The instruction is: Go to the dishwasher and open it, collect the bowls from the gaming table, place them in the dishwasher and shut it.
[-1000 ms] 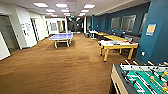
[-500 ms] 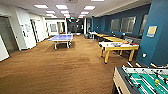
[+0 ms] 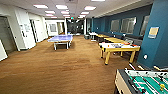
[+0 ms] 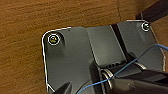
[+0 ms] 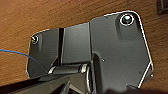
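The gaming table [image 3: 122, 81] stands at the lower right of the head view, close in front of me, with a green field [image 3: 147, 83] and rods across it. Part of it is cut off by the picture's edge. No bowl can be made out on the part in view. The dishwasher is out of view. Both wrist views look down past my own dark plate onto the brown wood-look floor [image 4: 22, 30] [image 5: 37, 15].
A blue table-tennis table [image 3: 61, 38] stands mid-room. A yellow-legged game table [image 3: 120, 47] and more tables line the blue wall [image 3: 160, 37] on the right. White walls and doorways run along the left. A wide stretch of brown floor [image 3: 62, 72] lies ahead.
The whole head picture has shifted a little, so the camera has moved. The gaming table now sits slightly lower and further right in the picture.
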Controlling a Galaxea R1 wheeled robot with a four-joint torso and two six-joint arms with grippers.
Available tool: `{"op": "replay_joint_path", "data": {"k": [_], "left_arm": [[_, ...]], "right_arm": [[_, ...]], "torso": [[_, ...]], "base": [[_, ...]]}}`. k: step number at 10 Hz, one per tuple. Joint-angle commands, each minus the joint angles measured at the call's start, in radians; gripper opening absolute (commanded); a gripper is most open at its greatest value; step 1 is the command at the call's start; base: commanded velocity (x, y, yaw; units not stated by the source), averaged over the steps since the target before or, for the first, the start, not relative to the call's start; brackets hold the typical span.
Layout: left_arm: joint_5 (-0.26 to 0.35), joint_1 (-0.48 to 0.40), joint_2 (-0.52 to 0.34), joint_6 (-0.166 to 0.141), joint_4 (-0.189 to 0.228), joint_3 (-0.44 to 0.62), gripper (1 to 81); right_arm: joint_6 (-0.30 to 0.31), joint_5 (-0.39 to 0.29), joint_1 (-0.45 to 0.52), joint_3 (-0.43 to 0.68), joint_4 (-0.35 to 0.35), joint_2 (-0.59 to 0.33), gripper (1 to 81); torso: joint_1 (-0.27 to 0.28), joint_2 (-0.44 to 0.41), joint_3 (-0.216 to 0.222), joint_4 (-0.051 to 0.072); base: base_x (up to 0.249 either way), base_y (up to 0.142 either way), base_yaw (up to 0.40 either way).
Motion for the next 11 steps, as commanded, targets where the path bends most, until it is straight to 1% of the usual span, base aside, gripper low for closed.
{"op": "replay_joint_path", "data": {"k": [1, 11], "left_arm": [[0.045, -0.056, -0.002, 0.004, -0.001, -0.003, 81.1], [0.045, -0.056, 0.000, 0.005, 0.001, -0.003, 81.1]], "right_arm": [[-0.001, -0.047, 0.051, 0.005, -0.006, 0.008, 81.1], [0.001, -0.045, 0.055, 0.006, -0.004, 0.009, 81.1]], "torso": [[0.001, 0.000, 0.000, 0.000], [0.001, 0.000, 0.000, 0.000]], "base": [[0.155, 0.000, 0.000], [0.178, 0.000, 0.000]]}}
